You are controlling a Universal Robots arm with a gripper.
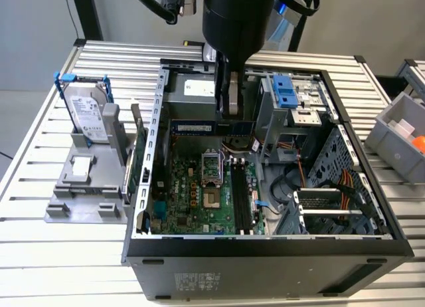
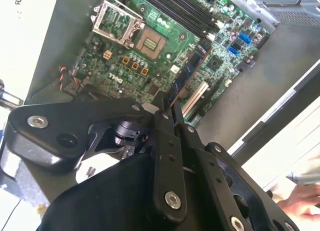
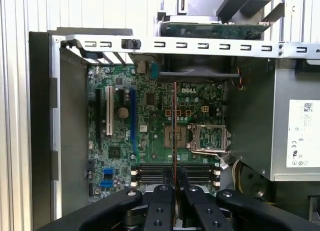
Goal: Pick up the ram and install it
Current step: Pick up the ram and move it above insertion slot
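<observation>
The ram (image 1: 199, 127) is a thin dark blue-green stick that hangs level above the open computer case, over the far end of the green motherboard (image 1: 192, 201). My gripper (image 1: 230, 111) is shut on its upper edge near the end toward the exterior view's right. In the first wrist view the ram (image 3: 175, 121) shows edge-on as a thin line running out from between the fingers (image 3: 163, 183). In the second wrist view the ram (image 2: 187, 73) slants away from the gripper (image 2: 167, 105). The long black memory slots (image 1: 240, 201) lie below it, and the ram is well clear of them.
A silver hard drive (image 1: 89, 111) stands in a grey holder at the exterior view's left. A grey bin (image 1: 398, 124) sits at the exterior view's right. The case walls, drive cage (image 1: 285, 98), power supply (image 3: 295, 126) and CPU socket (image 1: 209, 167) surround the slots. A person's hand (image 2: 302, 198) is beside the case.
</observation>
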